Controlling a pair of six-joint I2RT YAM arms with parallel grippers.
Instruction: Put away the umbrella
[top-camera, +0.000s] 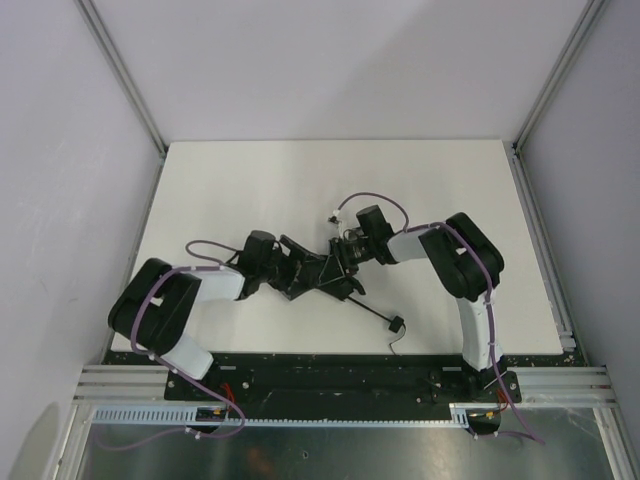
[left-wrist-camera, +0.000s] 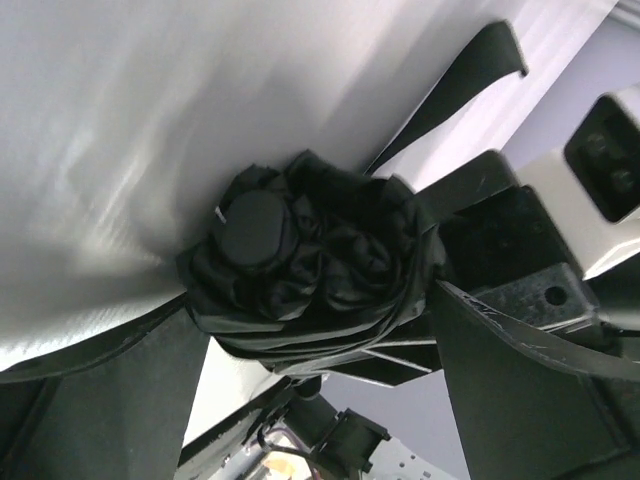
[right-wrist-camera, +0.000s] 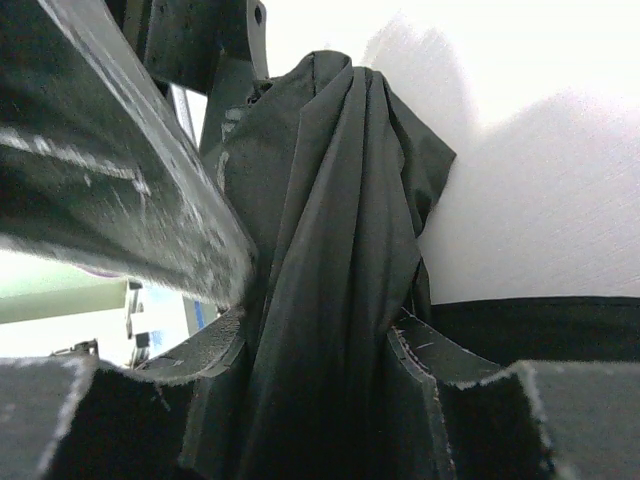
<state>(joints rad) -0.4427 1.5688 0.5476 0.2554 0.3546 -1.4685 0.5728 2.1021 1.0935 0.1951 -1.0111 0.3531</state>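
Black umbrella cloth fills my right pincer — clamped on it; my left pincer straddles the umbrella, jaws wide.

right gripper: fingers pressed against the fabric from left and right | umbrella: dark canopy bunched in upright folds, pinched between them | table: white, behind the fabric on the right
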